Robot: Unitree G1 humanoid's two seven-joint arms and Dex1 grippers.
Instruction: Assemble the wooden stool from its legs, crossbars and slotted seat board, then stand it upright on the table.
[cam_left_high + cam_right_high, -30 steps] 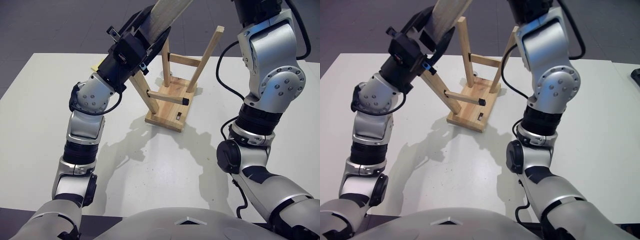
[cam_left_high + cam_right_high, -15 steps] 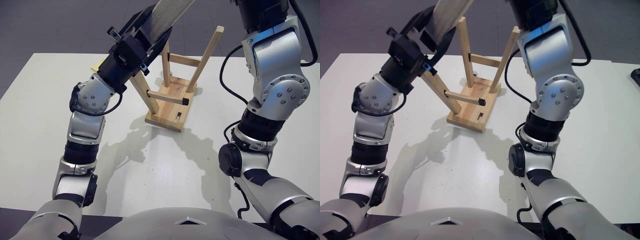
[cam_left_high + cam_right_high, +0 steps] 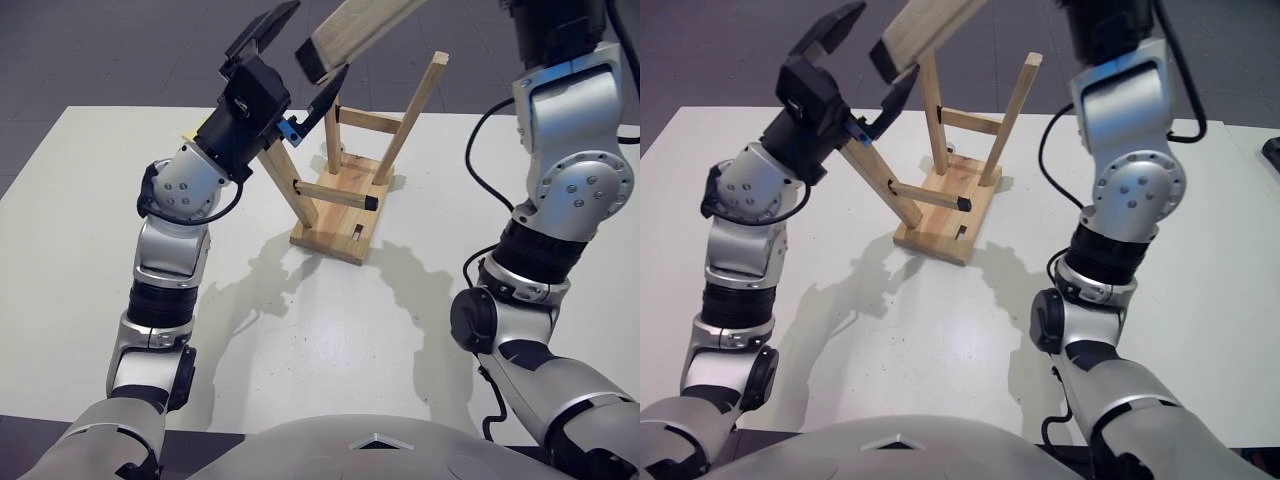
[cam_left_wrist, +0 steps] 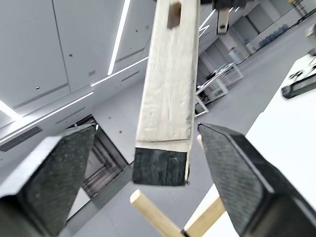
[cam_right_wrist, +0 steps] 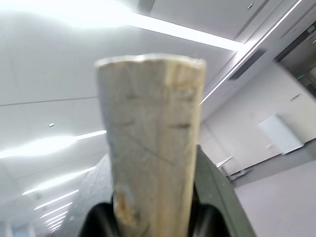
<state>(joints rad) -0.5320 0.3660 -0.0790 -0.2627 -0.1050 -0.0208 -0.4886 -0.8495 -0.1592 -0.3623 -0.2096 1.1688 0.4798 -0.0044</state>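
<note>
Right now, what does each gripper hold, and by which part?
Right gripper: a leg, by the end opposite its black tip. Left gripper: open around that tip, holding nothing.

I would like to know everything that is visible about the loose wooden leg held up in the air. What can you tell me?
The loose leg is a pale, square-sided stick of plain wood, with a black cap on its lower end and a small dark slot in one face farther up. It slants in the air near the half-built stool, capped end lowest. The right gripper clamps it higher up. The open left gripper flanks the capped end without touching it.
</note>
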